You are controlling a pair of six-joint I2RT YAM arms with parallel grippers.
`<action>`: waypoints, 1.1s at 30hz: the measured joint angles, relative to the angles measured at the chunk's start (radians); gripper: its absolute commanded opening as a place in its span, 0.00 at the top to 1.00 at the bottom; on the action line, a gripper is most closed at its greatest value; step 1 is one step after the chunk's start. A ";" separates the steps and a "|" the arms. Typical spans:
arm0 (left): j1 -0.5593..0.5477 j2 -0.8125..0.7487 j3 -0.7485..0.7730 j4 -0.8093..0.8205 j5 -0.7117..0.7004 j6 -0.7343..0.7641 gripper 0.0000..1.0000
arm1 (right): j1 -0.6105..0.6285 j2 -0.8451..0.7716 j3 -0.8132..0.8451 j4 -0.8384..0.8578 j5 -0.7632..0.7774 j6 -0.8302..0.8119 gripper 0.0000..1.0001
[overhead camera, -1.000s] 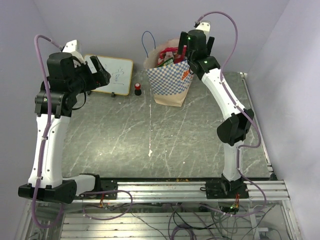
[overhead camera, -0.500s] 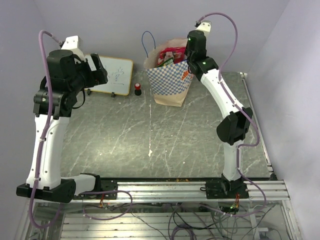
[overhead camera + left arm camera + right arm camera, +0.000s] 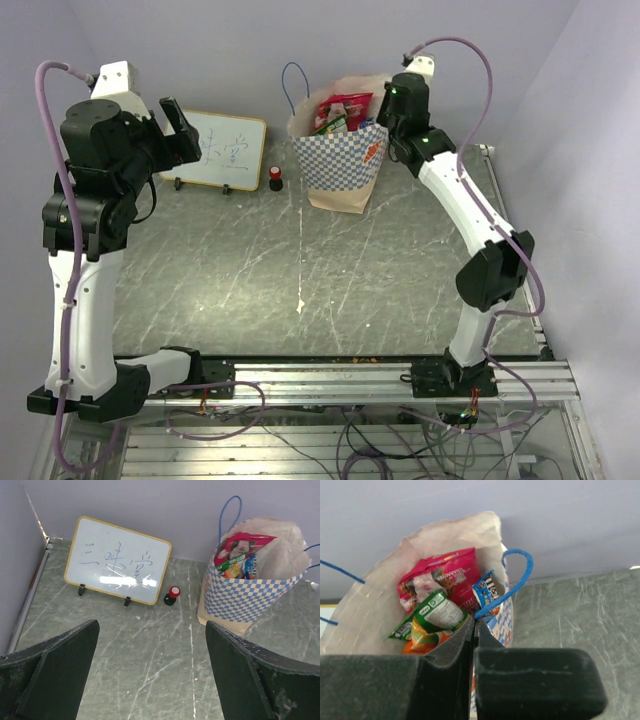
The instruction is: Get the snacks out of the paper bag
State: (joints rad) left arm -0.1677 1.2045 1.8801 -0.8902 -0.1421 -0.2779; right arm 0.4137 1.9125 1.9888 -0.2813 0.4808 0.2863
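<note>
The paper bag (image 3: pixel 345 165) stands upright at the back of the table, cream with a blue-checked band. Snacks (image 3: pixel 340 108) fill its open mouth. The right wrist view shows a pink packet (image 3: pixel 447 577), a green one (image 3: pixel 437 612), an orange one (image 3: pixel 420 640) and a blue one (image 3: pixel 487 590). My right gripper (image 3: pixel 475 622) is at the bag's right rim, shut on its blue cord handle (image 3: pixel 520 577), which runs into the fingertips. My left gripper (image 3: pixel 152 680) hangs open high over the table's left side, holding nothing, the paper bag (image 3: pixel 250 597) far ahead to its right.
A framed whiteboard (image 3: pixel 228 150) leans on stands at the back left. A small red-and-black knob (image 3: pixel 275 180) sits between it and the bag. The bag's other blue handle (image 3: pixel 293 85) stands up at its left rim. Walls close in at the back and both sides.
My right gripper has shut on the bag's cord handle and stayed at the bag's rim. The left arm has risen and swung back to the left, still open.
</note>
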 measured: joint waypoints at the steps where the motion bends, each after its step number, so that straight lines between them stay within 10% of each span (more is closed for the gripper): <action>1: 0.000 -0.002 0.000 0.000 0.006 -0.006 0.02 | 0.000 -0.029 -0.030 0.002 -0.008 0.006 1.00; 18: 0.000 -0.077 -0.053 0.016 0.197 -0.178 0.02 | 0.000 -0.395 -0.361 -0.023 -0.066 0.077 1.00; 26: 0.000 -0.066 -0.082 0.031 0.312 -0.260 0.01 | 0.000 -0.427 -0.375 -0.029 -0.046 0.075 0.41; 33: 0.000 -0.060 -0.097 0.040 0.330 -0.275 0.01 | -0.002 -0.237 -0.266 0.005 -0.017 0.062 0.16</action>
State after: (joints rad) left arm -0.1677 1.1446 1.7828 -0.8497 0.1875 -0.5526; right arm 0.4118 1.6760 1.7226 -0.2768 0.4641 0.3485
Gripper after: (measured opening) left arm 0.994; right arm 0.779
